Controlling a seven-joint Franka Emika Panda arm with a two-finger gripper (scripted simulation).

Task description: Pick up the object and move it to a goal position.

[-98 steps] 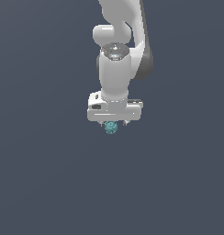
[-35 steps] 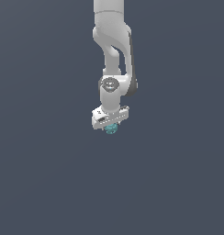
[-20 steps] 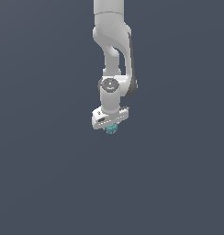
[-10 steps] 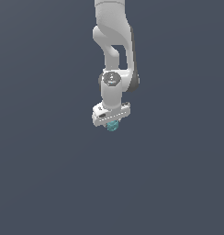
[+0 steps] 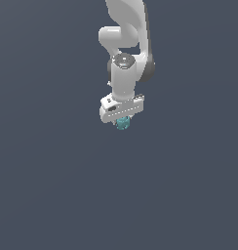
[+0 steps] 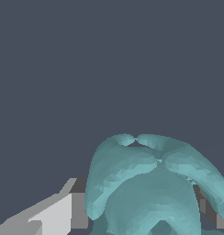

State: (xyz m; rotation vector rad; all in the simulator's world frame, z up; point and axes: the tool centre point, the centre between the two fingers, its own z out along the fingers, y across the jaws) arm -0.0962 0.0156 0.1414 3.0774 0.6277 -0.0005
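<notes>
Pincer (image 5: 122,121) closed around teal object (image 5: 123,123)

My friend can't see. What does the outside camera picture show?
A white robot arm hangs down against a plain dark grey background, its gripper shut on a small teal lump. Nothing else shows.

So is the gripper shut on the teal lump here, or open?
Shut on it. The gripper has the teal lump just under its white body, and the wrist view shows fingers flanking it.
</notes>
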